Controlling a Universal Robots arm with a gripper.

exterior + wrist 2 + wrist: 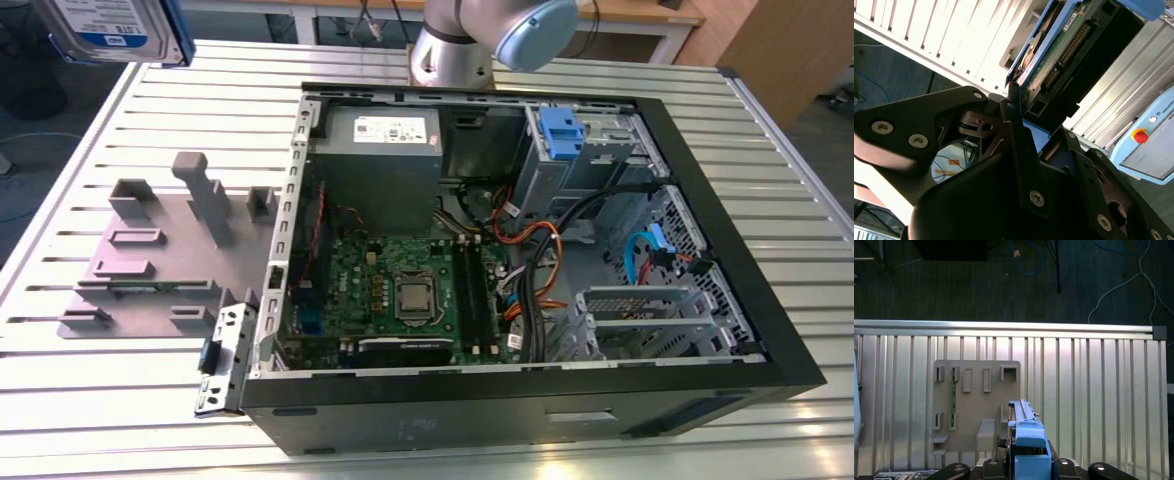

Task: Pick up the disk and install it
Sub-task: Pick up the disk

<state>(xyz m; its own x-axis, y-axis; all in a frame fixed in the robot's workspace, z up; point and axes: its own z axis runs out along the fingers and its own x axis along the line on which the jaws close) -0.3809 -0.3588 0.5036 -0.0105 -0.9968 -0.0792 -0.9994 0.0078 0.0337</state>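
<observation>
Exterior view: disk (pixel 114 28) hangs at upper left of frame, well apart from the open computer case (pixel 467 420) toward centre-right. Gripper (pixel 1026 462) is clamped on the disk, held edge-on.

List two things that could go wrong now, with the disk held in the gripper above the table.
1. The gripper grips the disk at one end, clear of the slatted table; a slip could drop it onto metal.
2. Loose cables crowd the open case beside the drive bay; the disk could snag them.
</observation>
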